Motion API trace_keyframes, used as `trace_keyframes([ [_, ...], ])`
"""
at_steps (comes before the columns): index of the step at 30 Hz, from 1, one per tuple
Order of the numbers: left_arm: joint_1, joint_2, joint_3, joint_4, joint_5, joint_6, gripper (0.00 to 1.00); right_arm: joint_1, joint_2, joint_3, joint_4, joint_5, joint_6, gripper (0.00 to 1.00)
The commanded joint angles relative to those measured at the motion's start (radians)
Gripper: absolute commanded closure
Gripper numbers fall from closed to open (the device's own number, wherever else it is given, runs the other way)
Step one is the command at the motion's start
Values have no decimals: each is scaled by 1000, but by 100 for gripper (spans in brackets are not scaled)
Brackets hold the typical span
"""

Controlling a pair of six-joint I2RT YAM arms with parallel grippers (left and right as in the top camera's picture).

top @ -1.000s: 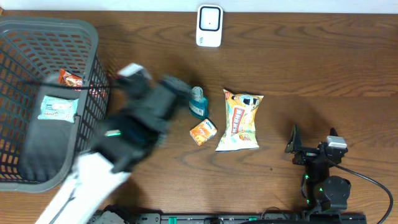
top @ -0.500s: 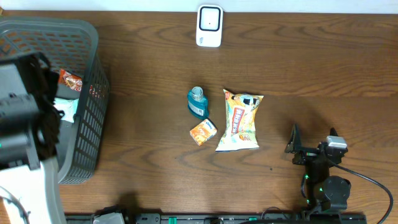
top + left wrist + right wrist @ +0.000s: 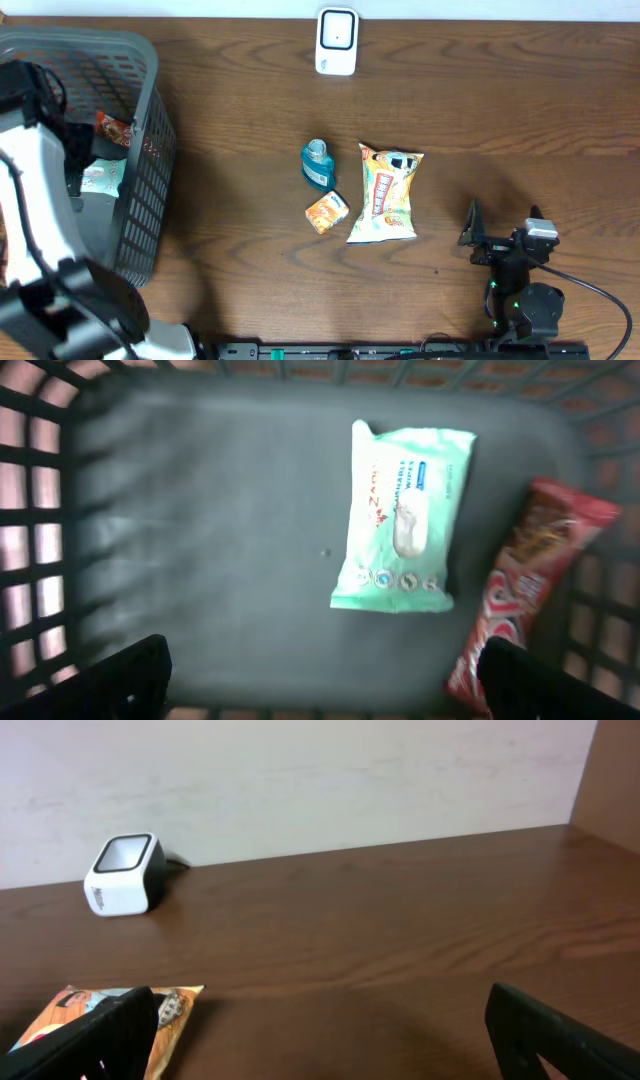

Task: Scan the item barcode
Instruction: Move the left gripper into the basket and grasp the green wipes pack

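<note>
Wipes pack point(image 3: 403, 520), red snack wrapper point(image 3: 530, 595) in grey basket point(image 3: 150, 190) (side by side)

A dark brown wooden table point(image 3: 500, 110) carries everything here. At its left end stands a grey plastic basket point(image 3: 150, 60). A white scanner point(image 3: 337, 41) sits at the far edge, near the middle. In the centre lie three things close together: a teal bottle point(image 3: 318, 165), a small orange packet point(image 3: 326, 211) just in front of it, and a yellow snack bag point(image 3: 385, 194) just to their right.
</note>
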Motion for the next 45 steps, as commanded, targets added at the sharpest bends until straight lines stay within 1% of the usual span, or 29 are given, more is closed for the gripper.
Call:
trace_keyframes([
  [1, 5, 89, -9, 29, 15, -31, 2, 12, -5, -3, -2, 2, -13, 1],
  [9, 5, 268, -9, 113, 15, -31, 2, 12, -5, -3, -2, 2, -13, 1],
  [14, 5, 339, -9, 142, 15, -30, 2, 12, -5, -3, -2, 2, -13, 1],
  [29, 5, 410, -16, 157, 6, -23, 2, 12, -5, -3, -2, 2, -13, 1],
  [38, 5, 425, -108, 198, 6, -23, 1, 12, -5, -3, -2, 2, -13, 1],
  [40, 5, 425, -127, 204, 7, -23, 12, 12, -5, -3, -2, 2, -13, 1],
  [42, 5, 425, -148, 215, 6, -24, 26, 12, -5, -3, -2, 2, -13, 1],
  [45, 5, 425, -174, 229, 7, -24, 42, 12, -5, -3, -2, 2, -13, 1],
])
